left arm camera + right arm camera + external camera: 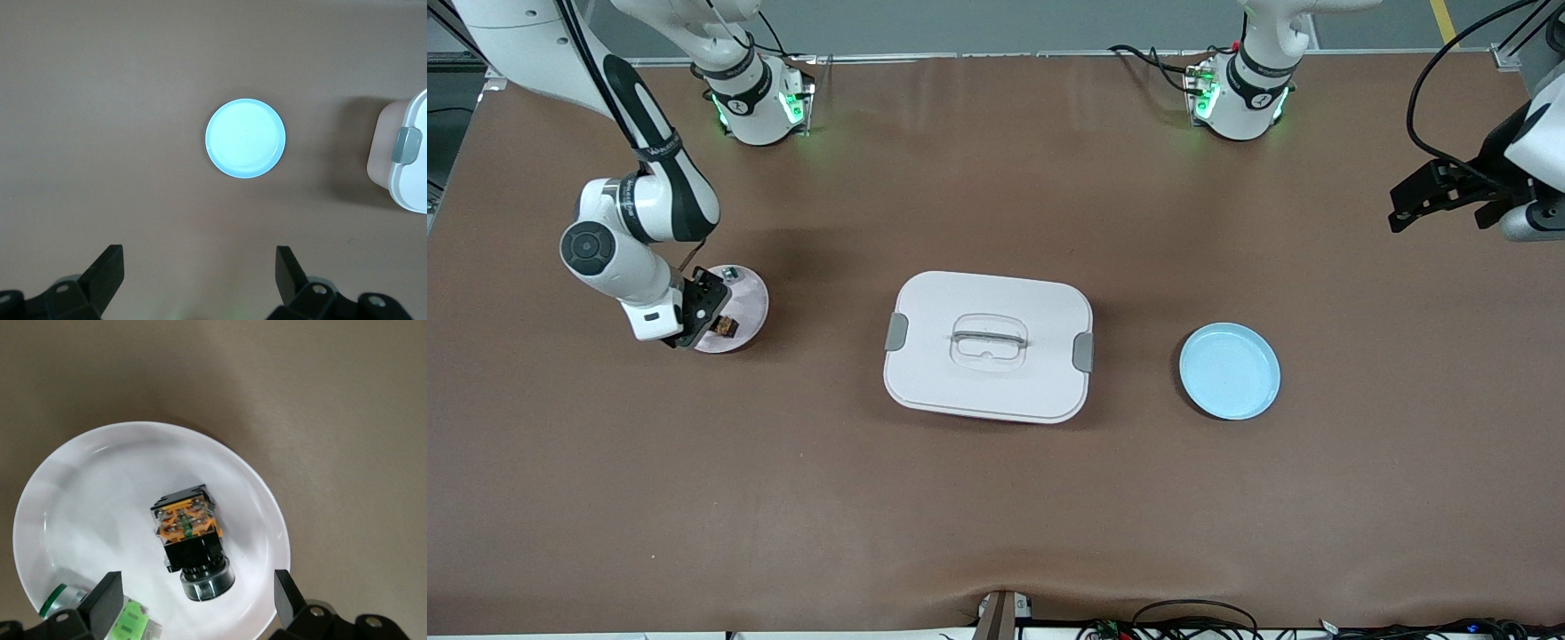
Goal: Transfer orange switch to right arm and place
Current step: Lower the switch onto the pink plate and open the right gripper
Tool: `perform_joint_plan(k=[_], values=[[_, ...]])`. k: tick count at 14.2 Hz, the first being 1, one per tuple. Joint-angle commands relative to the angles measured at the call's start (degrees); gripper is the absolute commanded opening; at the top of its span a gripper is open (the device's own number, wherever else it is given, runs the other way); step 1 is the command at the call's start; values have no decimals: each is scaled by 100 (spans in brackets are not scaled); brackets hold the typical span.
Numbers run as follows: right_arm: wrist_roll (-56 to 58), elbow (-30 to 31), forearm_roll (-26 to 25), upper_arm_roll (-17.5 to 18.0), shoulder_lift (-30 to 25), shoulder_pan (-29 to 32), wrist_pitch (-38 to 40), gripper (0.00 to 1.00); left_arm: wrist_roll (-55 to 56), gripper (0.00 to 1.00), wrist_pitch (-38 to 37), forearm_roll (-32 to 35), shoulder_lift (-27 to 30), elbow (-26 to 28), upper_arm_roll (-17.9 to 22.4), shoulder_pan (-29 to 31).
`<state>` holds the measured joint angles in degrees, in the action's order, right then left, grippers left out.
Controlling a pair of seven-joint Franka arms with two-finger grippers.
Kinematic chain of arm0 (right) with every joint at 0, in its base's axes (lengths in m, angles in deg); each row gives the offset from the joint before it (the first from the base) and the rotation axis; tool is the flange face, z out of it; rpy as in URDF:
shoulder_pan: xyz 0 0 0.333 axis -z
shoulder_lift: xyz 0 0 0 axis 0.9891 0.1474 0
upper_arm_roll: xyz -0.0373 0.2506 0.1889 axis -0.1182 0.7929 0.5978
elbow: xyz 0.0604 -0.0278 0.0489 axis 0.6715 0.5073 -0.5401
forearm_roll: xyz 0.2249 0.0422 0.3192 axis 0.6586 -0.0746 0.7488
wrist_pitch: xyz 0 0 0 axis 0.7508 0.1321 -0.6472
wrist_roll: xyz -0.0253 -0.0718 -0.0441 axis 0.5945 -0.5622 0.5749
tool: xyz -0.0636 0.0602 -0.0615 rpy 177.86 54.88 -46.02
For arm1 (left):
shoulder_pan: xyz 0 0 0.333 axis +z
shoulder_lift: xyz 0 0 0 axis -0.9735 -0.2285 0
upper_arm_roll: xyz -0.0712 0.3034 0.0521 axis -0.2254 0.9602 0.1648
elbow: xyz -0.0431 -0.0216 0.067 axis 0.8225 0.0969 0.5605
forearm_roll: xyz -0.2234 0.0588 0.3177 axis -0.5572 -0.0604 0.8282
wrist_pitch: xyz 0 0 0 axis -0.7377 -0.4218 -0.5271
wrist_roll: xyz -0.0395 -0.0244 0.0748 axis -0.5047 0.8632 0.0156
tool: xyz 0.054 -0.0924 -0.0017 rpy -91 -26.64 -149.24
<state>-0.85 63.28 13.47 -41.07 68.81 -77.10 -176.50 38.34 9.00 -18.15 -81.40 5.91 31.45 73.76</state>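
We are looking down on a brown table with two white robot arms. By our reading the task is nearly over: the orange switch [188,532] lies free on the pale pink plate [751,302] toward the right arm's end of the table, resting on its side. A small clear-and-green part [123,617] lies at the plate's rim beside it.

The right gripper [703,313] hangs just over that plate, its fingers [100,605] spread wide on either side of the switch and touching nothing. We judge that the switch has been set down and that only drawing this arm away is left.

The left gripper [1440,191] waits high over the left arm's end of the table, fingers [107,270] apart and empty. The blue plate [1230,371] beneath it holds nothing.

A white lidded container [989,345] with grey latches sits mid-table between the two plates. The table covering is smooth brown matting. Along the table's edges we see cables, grey floor and the arms' bases with green lights.
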Motion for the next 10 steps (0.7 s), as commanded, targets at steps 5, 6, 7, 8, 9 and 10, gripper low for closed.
perform_joint_plan(k=[5, 6, 7, 8, 9, 10], values=[[-3467, 17, 53, 56, -243, 217, 221, 100, -101, 100, -115, -49, -52, -125, 1, 48], [-3855, 17, 53, 56, -251, 234, 221, 100, -101, 100, -115, -49, -61, -125, 1, 57], [-4129, 17, 53, 56, -269, 234, 221, 100, -101, 100, -115, -49, -61, -125, 1, 57], [-4341, 17, 53, 56, -278, 234, 212, 100, -101, 100, -115, -49, -61, -125, 1, 40], [-4491, -27, 53, 56, -287, 234, 212, 100, -101, 100, -106, -49, -69, -125, -8, 5], [-4675, -71, 53, 56, -295, 234, 221, 100, -92, 100, -80, -49, -78, -134, -8, -22]])
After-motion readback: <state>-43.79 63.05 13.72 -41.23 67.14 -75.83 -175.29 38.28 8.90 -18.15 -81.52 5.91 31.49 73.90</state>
